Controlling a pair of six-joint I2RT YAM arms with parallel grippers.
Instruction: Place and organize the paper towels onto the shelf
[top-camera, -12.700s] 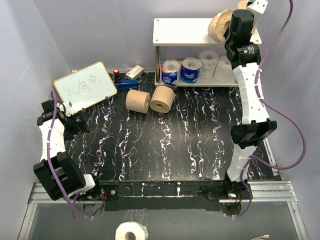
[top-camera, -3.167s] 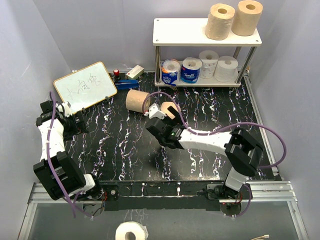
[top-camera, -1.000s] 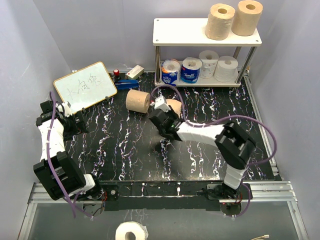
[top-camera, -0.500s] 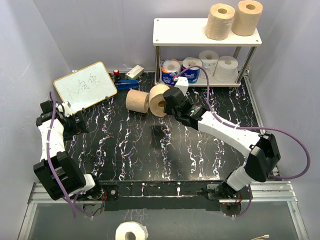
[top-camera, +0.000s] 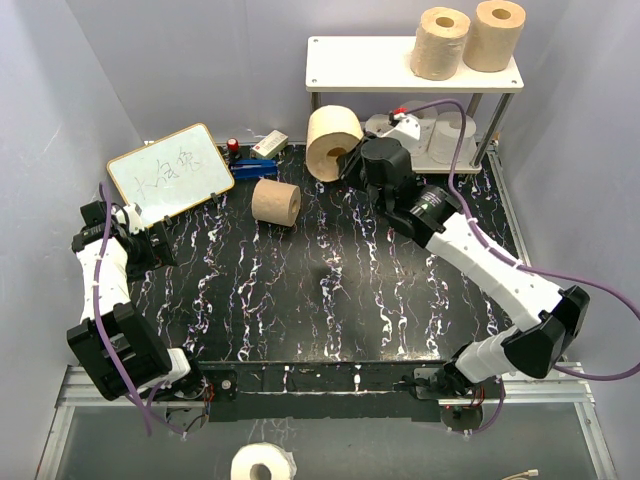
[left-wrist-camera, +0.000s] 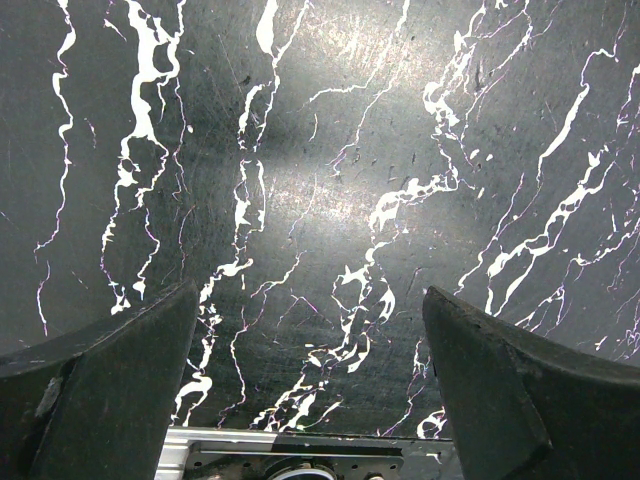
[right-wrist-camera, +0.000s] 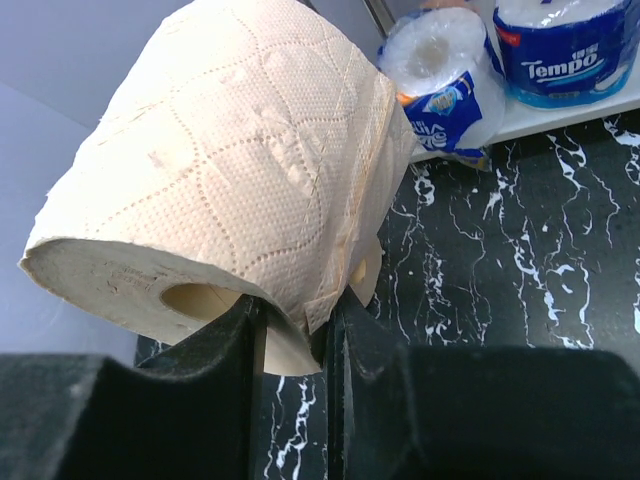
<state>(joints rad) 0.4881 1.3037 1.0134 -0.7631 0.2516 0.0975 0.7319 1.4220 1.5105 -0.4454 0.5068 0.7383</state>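
Top external view: we log that the right pincer (right-wrist-camera: 297, 325), clenched on a tan roll (top-camera: 330, 135), has raised it off the worktop (top-camera: 330, 290) to the far edge, in front of the shelf (top-camera: 360, 62), so we judge that placement beside the two shelved rolls (top-camera: 441, 42) comes next.

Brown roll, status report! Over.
Right pincer shut on brown roll, lifted near shelf. Left pincer open, empty. Spare roll lies on table. Shelf top's left end bare, no blocker seen.
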